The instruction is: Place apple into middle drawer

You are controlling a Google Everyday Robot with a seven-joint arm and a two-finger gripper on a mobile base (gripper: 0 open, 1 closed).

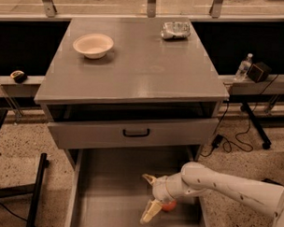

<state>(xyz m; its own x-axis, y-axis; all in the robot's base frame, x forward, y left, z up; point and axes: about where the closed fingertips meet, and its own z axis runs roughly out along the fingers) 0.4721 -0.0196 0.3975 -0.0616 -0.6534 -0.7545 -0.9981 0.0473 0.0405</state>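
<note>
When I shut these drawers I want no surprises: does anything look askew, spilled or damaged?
Nothing stands out. The apple lies low in the middle drawer beside the open claw; the white bowl stands upright and the silver can lies on the cabinet top.

Lab or test workshop, by look: lone grey cabinet point(134, 73) on speckled floor point(18, 167), loose cables point(234, 139) below water bottle point(243, 67) and black box point(259, 71) on ledge point(276, 83), metal posts point(48, 3) behind. Robot gripper point(148, 196) low in pulled-out middle drawer point(111, 193), fingers point(150, 213) spread.
</note>
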